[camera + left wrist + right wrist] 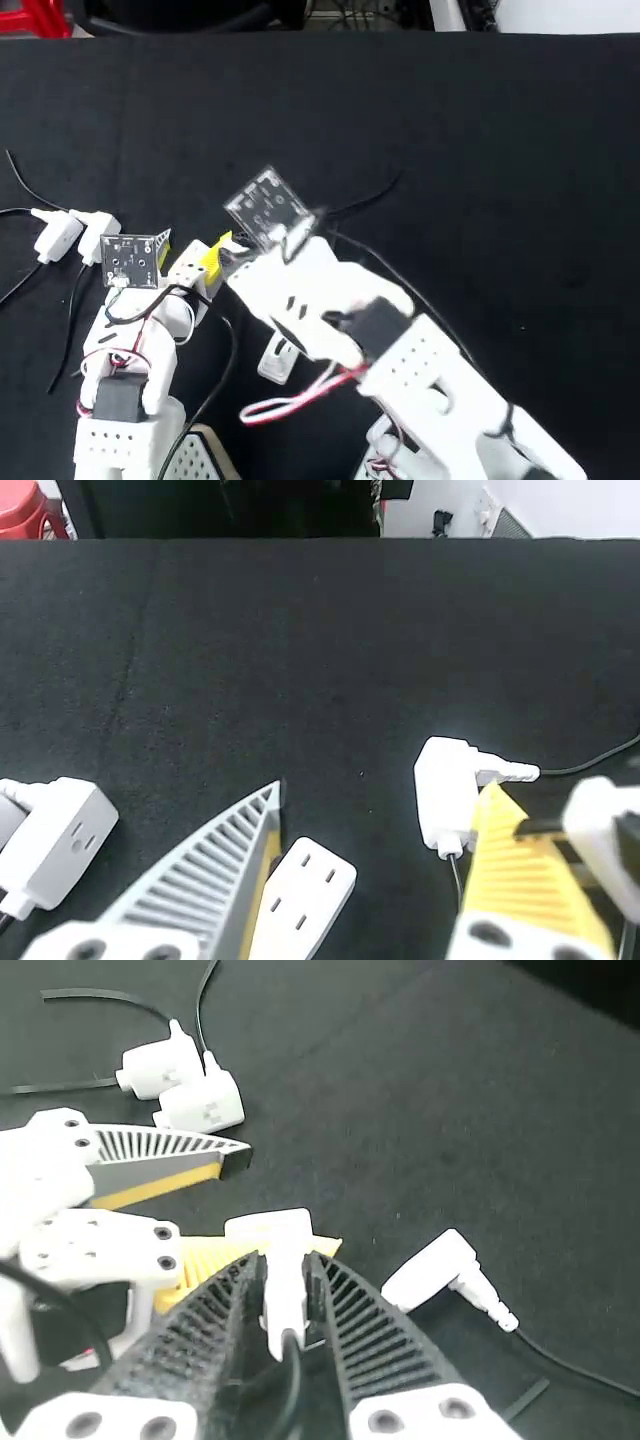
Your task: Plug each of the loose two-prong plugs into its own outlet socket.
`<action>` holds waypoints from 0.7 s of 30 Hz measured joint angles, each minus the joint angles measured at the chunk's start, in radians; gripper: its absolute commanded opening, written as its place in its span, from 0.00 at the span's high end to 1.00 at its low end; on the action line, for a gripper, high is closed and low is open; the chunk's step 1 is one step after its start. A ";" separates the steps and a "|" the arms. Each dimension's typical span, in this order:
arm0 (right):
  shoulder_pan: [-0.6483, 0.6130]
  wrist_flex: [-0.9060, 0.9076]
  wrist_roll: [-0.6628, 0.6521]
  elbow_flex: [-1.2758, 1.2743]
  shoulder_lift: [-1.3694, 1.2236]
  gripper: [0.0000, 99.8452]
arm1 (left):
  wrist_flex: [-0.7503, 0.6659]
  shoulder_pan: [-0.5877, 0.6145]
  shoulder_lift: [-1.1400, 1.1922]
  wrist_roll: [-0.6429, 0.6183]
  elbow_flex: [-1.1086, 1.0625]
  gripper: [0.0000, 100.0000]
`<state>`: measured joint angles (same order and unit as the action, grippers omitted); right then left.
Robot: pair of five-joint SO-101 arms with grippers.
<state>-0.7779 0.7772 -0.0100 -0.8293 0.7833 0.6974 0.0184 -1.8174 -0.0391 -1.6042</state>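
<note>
My right gripper [283,1260] has its black fingers shut on a white plug [285,1235], whose cord runs back between them. A second plug [430,1270] lies beside it, already in a white socket. My left gripper [380,790] is open, one finger grey [215,855] and one yellow [510,865]. An outlet socket [300,890] lies between them. The socket with that plug [445,790] in it rests at the yellow fingertip. Another socket [55,845] sits off to the side. In the high view both grippers [195,255] [275,240] meet near the table's middle left.
Two more white sockets [58,235] [97,232] with black cords lie at the table's left edge. A small white piece [277,358] lies under the right arm. Thin black cords [365,200] trail across the black cloth. The far and right parts of the table are open.
</note>
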 measured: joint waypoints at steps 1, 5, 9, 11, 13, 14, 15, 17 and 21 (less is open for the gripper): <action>0.000 0.014 0.000 0.029 -0.038 0.99 | 0.000 0.008 0.002 0.000 0.000 0.70; 0.006 0.123 -0.032 0.198 -0.184 0.99 | 0.000 0.081 0.002 0.000 0.000 0.70; 0.043 0.247 -0.087 0.331 -0.295 0.99 | 0.054 0.230 -0.003 0.000 0.005 0.70; 0.048 0.278 -0.114 0.385 -0.345 0.99 | 0.133 0.307 -0.003 0.005 0.005 0.70; 0.048 0.285 -0.127 0.419 -0.410 0.99 | 0.215 0.397 -0.003 0.043 0.005 0.70; 0.048 0.285 -0.135 0.434 -0.443 0.99 | 0.241 0.443 -0.003 0.077 0.005 0.70; 0.048 0.285 -0.144 0.451 -0.479 0.99 | 0.261 0.497 -0.003 0.109 0.005 0.70; 0.048 0.285 -0.155 0.491 -0.557 0.99 | 0.285 0.608 -0.003 0.176 0.003 0.70; 0.029 0.285 -0.155 0.572 -0.709 0.99 | 0.293 0.824 -0.003 0.284 -0.066 0.70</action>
<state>-0.7488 1.0625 -0.1649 -0.2570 0.0744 0.9904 0.8424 -1.8205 0.2447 -1.6701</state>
